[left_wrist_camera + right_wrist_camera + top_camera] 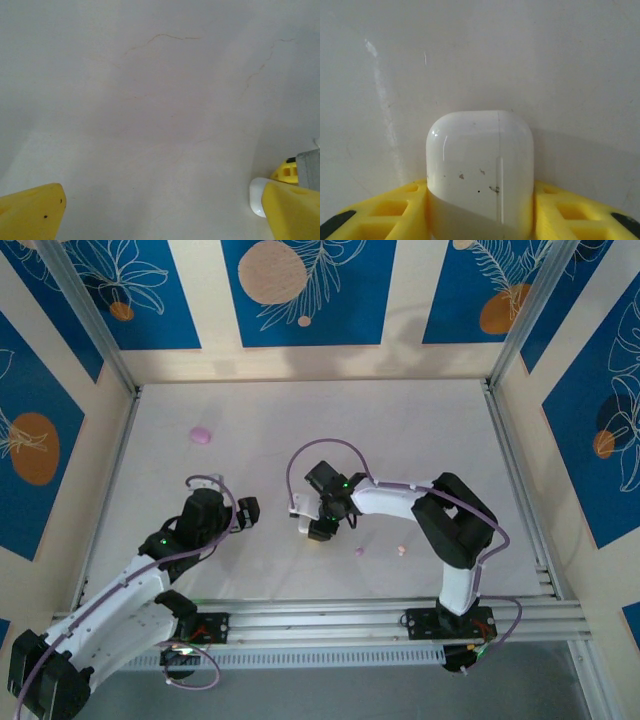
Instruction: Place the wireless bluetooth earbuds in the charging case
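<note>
Two tiny pale-pink plastic earbuds point(359, 551) to fetch, loose on the white tabletop point(420, 440), slightly apart from each other, near the right gripper point(316, 525) on its near side. Right beside them, yellow fingers point(560, 210) pressed against both flanks of the glossy white rounded charging case point(480, 150). Looks clamped, with the lid apparently closed. Further left, the left gripper point(245, 510) spread wide, holding nothing. Way back, a pink pebble-shaped case point(201, 434) alone. Plenty to go wrong from here: squeezing that slick curved shell and squirting it out; pinning the lid shut so no bud gets in; sweeping those pea-sized buds away with a careless finger.
</note>
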You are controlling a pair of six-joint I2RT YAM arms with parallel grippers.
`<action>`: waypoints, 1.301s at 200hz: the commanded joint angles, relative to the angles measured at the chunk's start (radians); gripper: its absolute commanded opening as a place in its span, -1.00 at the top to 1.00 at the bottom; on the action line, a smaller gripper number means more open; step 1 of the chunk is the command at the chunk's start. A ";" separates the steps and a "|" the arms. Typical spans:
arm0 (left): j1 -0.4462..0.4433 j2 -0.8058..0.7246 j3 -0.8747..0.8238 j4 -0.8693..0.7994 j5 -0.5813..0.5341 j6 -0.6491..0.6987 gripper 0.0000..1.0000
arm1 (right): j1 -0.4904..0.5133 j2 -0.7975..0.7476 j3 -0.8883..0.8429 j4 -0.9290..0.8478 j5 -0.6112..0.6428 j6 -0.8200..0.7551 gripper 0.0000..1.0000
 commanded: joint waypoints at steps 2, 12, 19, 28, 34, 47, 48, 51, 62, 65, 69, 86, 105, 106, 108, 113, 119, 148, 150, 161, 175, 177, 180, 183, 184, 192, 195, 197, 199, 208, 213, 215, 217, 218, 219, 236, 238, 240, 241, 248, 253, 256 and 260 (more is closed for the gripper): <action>0.013 -0.028 -0.009 0.017 0.054 -0.005 -0.96 | 0.009 -0.082 -0.051 0.029 -0.027 0.041 0.12; 0.013 -0.038 -0.011 0.038 0.086 0.000 -0.92 | 0.011 -0.148 -0.079 0.064 -0.034 0.061 0.13; 0.013 -0.046 -0.012 0.063 0.115 0.006 -0.89 | 0.011 -0.201 -0.100 0.088 -0.037 0.074 0.13; 0.013 -0.056 -0.016 0.106 0.166 0.018 -0.85 | 0.011 -0.278 -0.130 0.123 -0.035 0.084 0.13; 0.014 -0.062 -0.018 0.138 0.203 0.023 -0.81 | 0.013 -0.331 -0.151 0.149 -0.025 0.087 0.13; 0.013 -0.070 -0.020 0.228 0.288 0.033 -0.75 | 0.017 -0.448 -0.195 0.198 0.003 0.081 0.13; 0.013 -0.070 -0.020 0.235 0.298 0.033 -0.75 | 0.018 -0.457 -0.197 0.201 0.005 0.080 0.13; 0.012 -0.070 -0.020 0.259 0.323 0.036 -0.73 | 0.019 -0.483 -0.205 0.208 0.012 0.076 0.13; 0.011 -0.064 -0.018 0.347 0.408 0.036 -0.67 | 0.025 -0.570 -0.230 0.228 0.045 0.048 0.13; 0.011 -0.061 -0.016 0.372 0.431 0.036 -0.66 | 0.028 -0.591 -0.235 0.230 0.056 0.037 0.13; 0.012 -0.055 -0.011 0.401 0.465 0.033 -0.65 | 0.032 -0.619 -0.242 0.232 0.070 0.020 0.13; 0.008 -0.013 0.027 0.494 0.597 0.027 -0.58 | 0.049 -0.715 -0.270 0.248 0.132 -0.056 0.13; -0.002 0.057 0.085 0.550 0.723 0.013 -0.45 | 0.062 -0.783 -0.282 0.263 0.191 -0.106 0.13; -0.002 0.061 0.088 0.552 0.728 0.013 -0.45 | 0.062 -0.786 -0.282 0.263 0.195 -0.109 0.13; -0.003 0.068 0.093 0.557 0.737 0.012 -0.44 | 0.063 -0.791 -0.282 0.263 0.200 -0.112 0.13; -0.010 0.086 0.107 0.568 0.764 0.007 -0.42 | 0.063 -0.802 -0.281 0.265 0.208 -0.117 0.13; -0.018 0.102 0.119 0.580 0.784 0.003 -0.39 | 0.063 -0.815 -0.281 0.266 0.210 -0.126 0.12; -0.086 0.164 0.153 0.638 0.819 0.019 -0.36 | 0.068 -0.844 -0.281 0.273 0.212 -0.137 0.12; -0.092 0.167 0.155 0.639 0.820 0.023 -0.36 | 0.068 -0.844 -0.281 0.273 0.213 -0.138 0.12; -0.112 0.184 0.173 0.627 0.825 0.043 -0.36 | 0.067 -0.843 -0.280 0.277 0.218 -0.139 0.12; -0.131 0.202 0.196 0.598 0.823 0.067 -0.36 | 0.068 -0.843 -0.281 0.289 0.225 -0.138 0.12; -0.134 0.205 0.199 0.595 0.825 0.070 -0.36 | 0.068 -0.843 -0.282 0.291 0.226 -0.136 0.12; -0.138 0.207 0.203 0.590 0.825 0.074 -0.36 | 0.068 -0.843 -0.282 0.294 0.226 -0.135 0.12; -0.142 0.210 0.205 0.586 0.824 0.079 -0.36 | 0.068 -0.843 -0.282 0.298 0.226 -0.135 0.11; -0.143 0.211 0.206 0.584 0.823 0.080 -0.36 | 0.068 -0.843 -0.283 0.299 0.226 -0.135 0.11; -0.153 0.219 0.212 0.574 0.821 0.089 -0.35 | 0.068 -0.843 -0.283 0.302 0.220 -0.135 0.11; -0.158 0.223 0.214 0.573 0.820 0.092 -0.35 | 0.068 -0.843 -0.283 0.302 0.217 -0.135 0.11; -0.159 0.224 0.215 0.571 0.820 0.095 -0.34 | 0.069 -0.843 -0.283 0.302 0.215 -0.135 0.11; -0.162 0.226 0.217 0.569 0.820 0.098 -0.34 | 0.069 -0.843 -0.282 0.304 0.212 -0.136 0.12; -0.173 0.235 0.223 0.553 0.813 0.108 -0.32 | 0.069 -0.843 -0.282 0.305 0.203 -0.135 0.12; -0.177 0.239 0.228 0.545 0.808 0.112 -0.29 | 0.069 -0.844 -0.280 0.306 0.198 -0.136 0.11; -0.178 0.242 0.229 0.544 0.806 0.114 -0.28 | 0.069 -0.844 -0.280 0.306 0.196 -0.136 0.11; -0.179 0.243 0.231 0.543 0.806 0.115 -0.26 | 0.068 -0.844 -0.280 0.307 0.193 -0.135 0.11; -0.180 0.244 0.231 0.543 0.805 0.116 -0.25 | 0.069 -0.844 -0.280 0.306 0.192 -0.135 0.11; -0.180 0.245 0.232 0.542 0.804 0.117 -0.25 | 0.069 -0.845 -0.280 0.307 0.190 -0.136 0.11; -0.183 0.257 0.239 0.541 0.791 0.116 -0.20 | 0.069 -0.849 -0.281 0.309 0.172 -0.139 0.12; -0.183 0.258 0.239 0.542 0.789 0.116 -0.20 | 0.069 -0.850 -0.281 0.309 0.169 -0.141 0.11; -0.183 0.259 0.240 0.543 0.787 0.116 -0.19 | 0.069 -0.851 -0.281 0.309 0.165 -0.141 0.11; -0.183 0.259 0.240 0.543 0.786 0.116 -0.19 | 0.069 -0.852 -0.281 0.309 0.163 -0.141 0.12; -0.184 0.263 0.241 0.546 0.781 0.114 -0.17 | 0.069 -0.854 -0.283 0.313 0.153 -0.141 0.11; -0.185 0.266 0.242 0.547 0.778 0.114 -0.16 | 0.068 -0.854 -0.285 0.314 0.150 -0.141 0.11; -0.185 0.267 0.244 0.548 0.778 0.115 -0.15 | 0.069 -0.855 -0.285 0.315 0.147 -0.141 0.11; -0.185 0.270 0.245 0.549 0.779 0.114 -0.15 | 0.069 -0.855 -0.284 0.315 0.143 -0.141 0.11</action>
